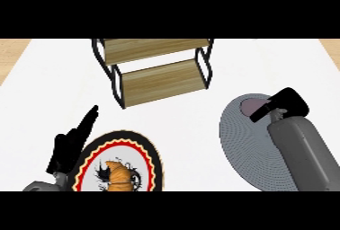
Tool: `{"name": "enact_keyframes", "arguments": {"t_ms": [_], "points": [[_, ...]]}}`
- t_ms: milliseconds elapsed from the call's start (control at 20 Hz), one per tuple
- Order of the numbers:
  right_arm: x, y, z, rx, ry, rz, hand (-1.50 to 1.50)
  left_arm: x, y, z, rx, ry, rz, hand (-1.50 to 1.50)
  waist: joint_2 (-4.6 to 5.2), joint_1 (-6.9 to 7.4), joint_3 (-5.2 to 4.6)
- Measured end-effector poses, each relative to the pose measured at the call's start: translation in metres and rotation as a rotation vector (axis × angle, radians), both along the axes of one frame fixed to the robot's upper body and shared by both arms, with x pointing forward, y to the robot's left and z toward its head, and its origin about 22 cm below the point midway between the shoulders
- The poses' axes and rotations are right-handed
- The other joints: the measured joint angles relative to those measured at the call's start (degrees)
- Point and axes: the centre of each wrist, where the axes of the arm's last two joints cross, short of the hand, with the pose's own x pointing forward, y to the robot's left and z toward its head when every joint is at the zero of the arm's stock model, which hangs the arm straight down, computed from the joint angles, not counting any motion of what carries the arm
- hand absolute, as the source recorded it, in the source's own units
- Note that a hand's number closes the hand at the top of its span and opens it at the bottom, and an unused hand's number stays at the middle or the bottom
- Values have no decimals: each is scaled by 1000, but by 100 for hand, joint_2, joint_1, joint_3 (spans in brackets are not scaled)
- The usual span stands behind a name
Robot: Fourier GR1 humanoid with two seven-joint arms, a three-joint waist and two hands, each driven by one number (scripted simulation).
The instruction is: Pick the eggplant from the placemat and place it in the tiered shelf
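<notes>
A grey round placemat point(246, 148) lies at the right of the white counter. On its far part I see a pale purple eggplant point(251, 107), mostly covered by my right hand point(287, 104), whose black fingers curl over it. The tiered shelf point(159, 72) with wooden boards and a black wire frame stands at the back centre, apart from both hands. My left hand point(69, 146) rests at the lower left with straight fingers pointing up, holding nothing.
A round plate point(143, 148) with a black, red and yellow rim lies at the lower centre-left, next to my left hand, and carries a croissant point(118, 176). Wooden floor shows past the counter's far corners.
</notes>
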Motion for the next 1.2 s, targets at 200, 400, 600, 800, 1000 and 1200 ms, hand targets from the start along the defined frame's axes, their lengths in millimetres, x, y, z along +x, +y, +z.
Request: {"name": "enact_keyframes", "arguments": {"t_ms": [200, 400, 600, 800, 1000, 1200], "points": [[1, 7, 12, -55, -44, 23, 150, -2, -2, -3, -1, -10, 5, 0, -4, -24, 10], [-18, 58, 21, -47, -122, 355, 150, -3, 1, -3, 1, -7, 8, 0, -31, -38, 11], [-50, 110, 35, -35, -185, 700, 150, -5, 2, -3, 7, -4, 9, 0, -53, -60, 12], [-82, 118, 77, -82, -304, 846, 150, -8, 4, -5, 3, -4, 16, 0, -48, -110, 16], [-107, 114, 129, -102, -498, 890, 150, -5, 4, -3, 8, -4, 15, 0, -35, -106, 22], [-120, 108, 174, -63, -691, 873, 150, -2, 0, -4, 3, -4, 10, 0, -16, -61, 24]]}}
